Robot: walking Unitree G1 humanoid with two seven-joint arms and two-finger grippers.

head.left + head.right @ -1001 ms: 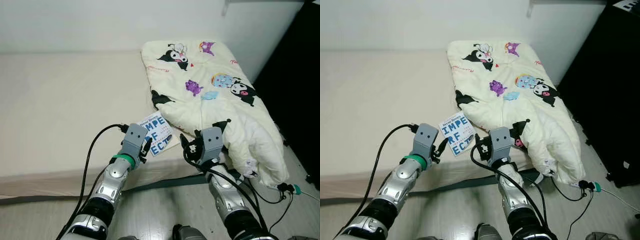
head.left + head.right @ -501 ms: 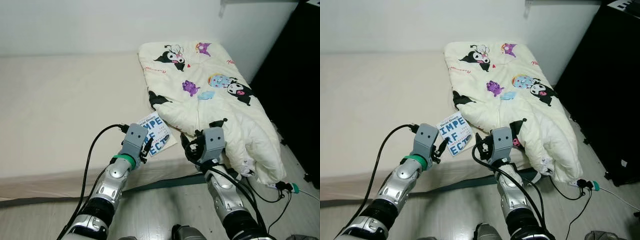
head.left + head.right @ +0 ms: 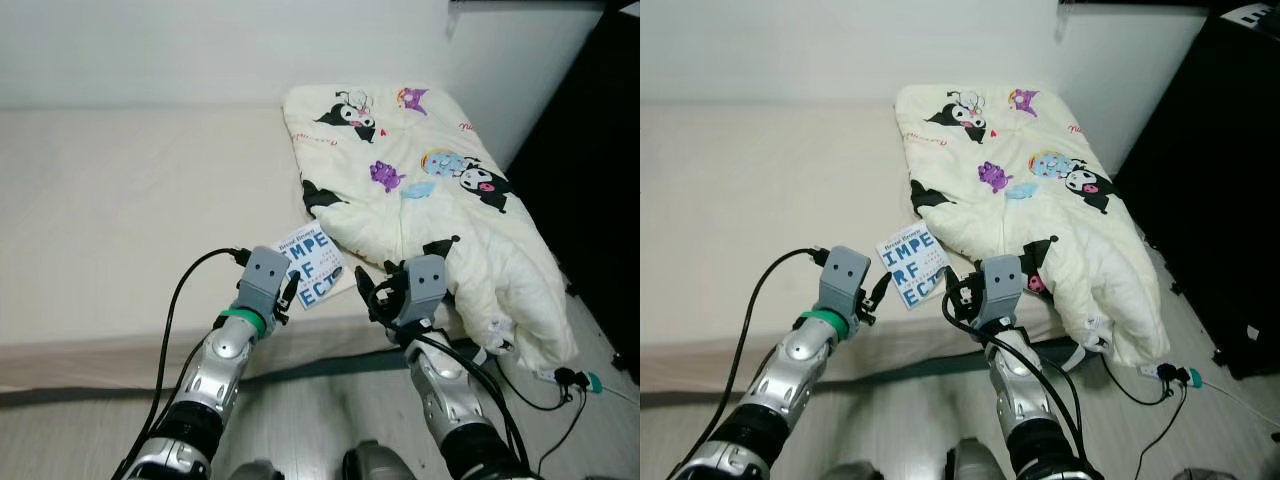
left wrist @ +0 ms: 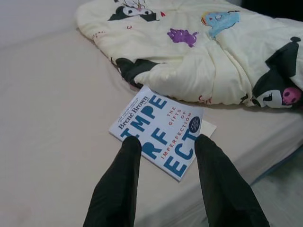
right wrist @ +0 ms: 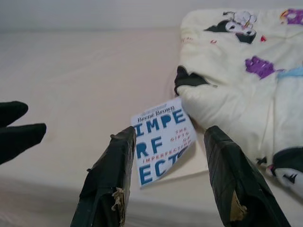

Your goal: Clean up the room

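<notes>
A white book with big blue letters (image 3: 313,264) lies flat on the beige bed (image 3: 120,220), near its front edge, beside a cream cartoon-print quilt (image 3: 430,190). My left gripper (image 4: 164,140) is open and hovers high up, short of the book and to its left, not touching it. My right gripper (image 5: 168,135) is open too, held a little to the right of the book and aimed at it. In the right wrist view the left gripper's fingertips (image 5: 19,132) show at the edge. The book (image 5: 163,138) has a white sheet under its lower corner.
The quilt hangs over the bed's right front corner (image 3: 530,320). A black cabinet (image 3: 1230,200) stands to the right. Cables and a plug (image 3: 580,380) lie on the grey floor (image 3: 330,420) by the bed's foot. A white wall (image 3: 200,50) runs behind the bed.
The camera has shifted slightly. Both grippers stay open near the book, and the left one has edged a little left and lower in view.
</notes>
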